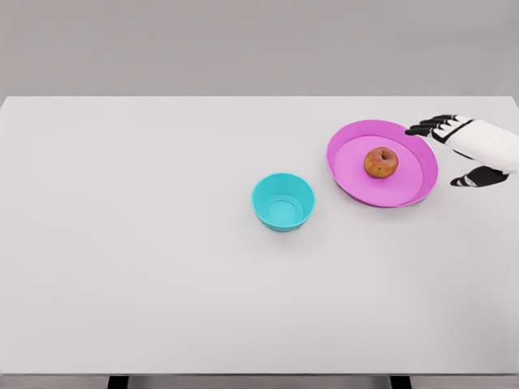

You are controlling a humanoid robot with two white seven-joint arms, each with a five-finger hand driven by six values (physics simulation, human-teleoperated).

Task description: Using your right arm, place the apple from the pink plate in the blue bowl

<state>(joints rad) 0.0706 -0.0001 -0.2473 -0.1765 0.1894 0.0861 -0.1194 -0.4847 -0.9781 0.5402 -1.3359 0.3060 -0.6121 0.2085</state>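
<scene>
One round red-brown apple sits on one flat pink plate. One blue bowl stands nearby on the white worktop. The right hand is open, holding nothing, beside the plate.

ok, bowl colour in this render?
Turquoise, closer to teal than blue: the bowl, empty, left of the pink plate. Head view shows it plainly.

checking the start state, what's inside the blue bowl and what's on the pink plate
The blue bowl is empty; its bare inner floor shows. The apple sits on the pink plate, alone, untouched. The right robot hand, fingers spread, is at the plate's right rim. The patch of plate directly under the apple is hidden.
</scene>
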